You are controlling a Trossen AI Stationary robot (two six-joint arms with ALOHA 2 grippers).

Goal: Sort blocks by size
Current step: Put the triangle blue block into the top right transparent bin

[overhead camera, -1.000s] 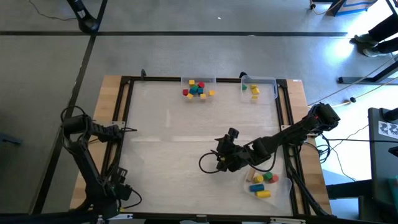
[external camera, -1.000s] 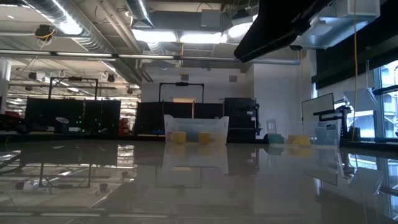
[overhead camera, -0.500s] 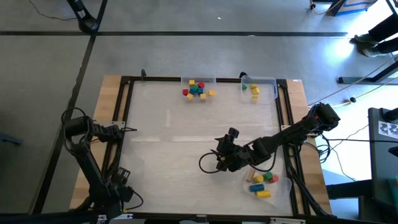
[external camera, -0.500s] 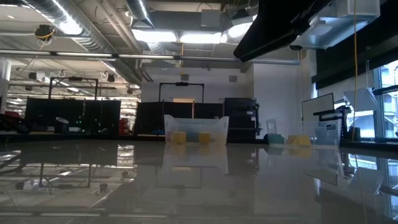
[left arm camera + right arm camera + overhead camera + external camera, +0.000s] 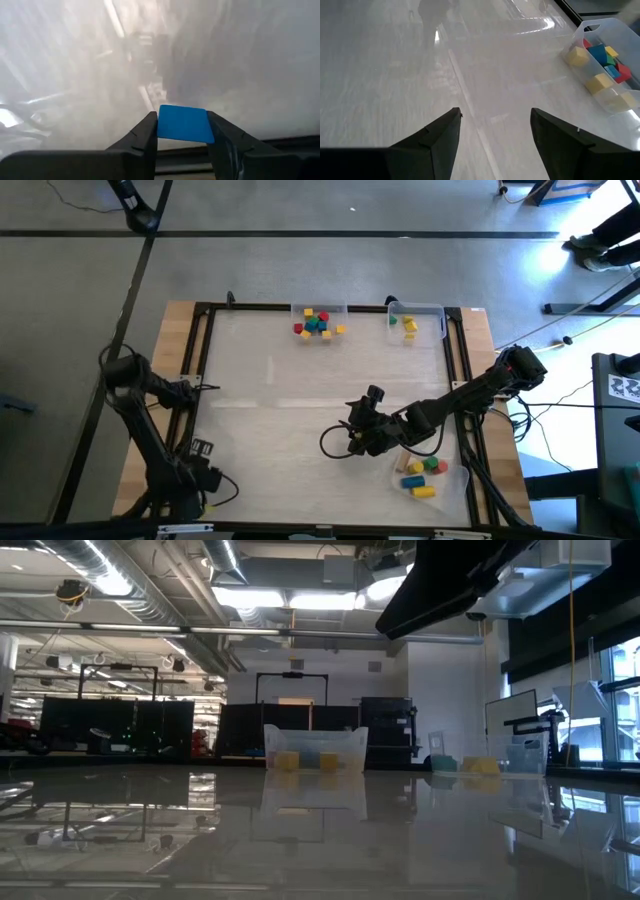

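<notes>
**Entry: blue block in my left gripper, near-left corner of the tabletop**

- Left gripper point(image 5: 182, 131): my arm stands at the near-left corner of the tabletop. In my left wrist view the jaws are clamped on a blue block point(image 5: 183, 123), one finger on each side face, the block sitting square between them.
- Far edge, middle: clear tray point(image 5: 297, 312) with a mixed cluster of small blocks point(image 5: 319, 323) in yellow, red, blue and green.
- Far-right corner: second tray point(image 5: 431, 309) with a few yellow blocks point(image 5: 409, 327) and one green.
- Right gripper point(image 5: 495, 131): my arm reaches in from the right edge and hangs over bare tabletop right of centre, jaws spread, nothing between them.
- Near-right corner: third tray point(image 5: 461, 483) with larger pieces point(image 5: 422, 474) in yellow, blue, red and green.

Handling note: I judge the step in hand to be handing the blue block over to my right gripper. I should keep the grip firm and level, bring the block up to my right gripper, let it close on the block, then let go.
</notes>
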